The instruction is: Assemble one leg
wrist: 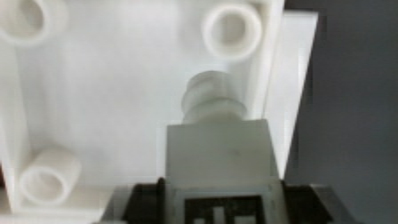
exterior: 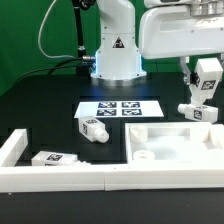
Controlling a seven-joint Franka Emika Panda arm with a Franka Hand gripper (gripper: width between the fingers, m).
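Note:
My gripper [exterior: 206, 72] is shut on a white leg [exterior: 207, 82] with a marker tag, held above the table at the exterior view's right. In the wrist view the leg [wrist: 221, 140] sticks out from between the dark fingers [wrist: 150, 196], and its threaded tip hangs over the white square tabletop [wrist: 125, 90], between its corner holes [wrist: 231, 28]. The tabletop [exterior: 178, 146] lies flat at the front right. Three more legs lie loose: one [exterior: 197, 112] under my gripper, one [exterior: 93, 127] in the middle, one [exterior: 52, 157] at the front left.
The marker board [exterior: 120, 108] lies in front of the arm's base [exterior: 117, 60]. A white L-shaped fence [exterior: 20, 150] runs along the front and left, right up against the tabletop's front edge.

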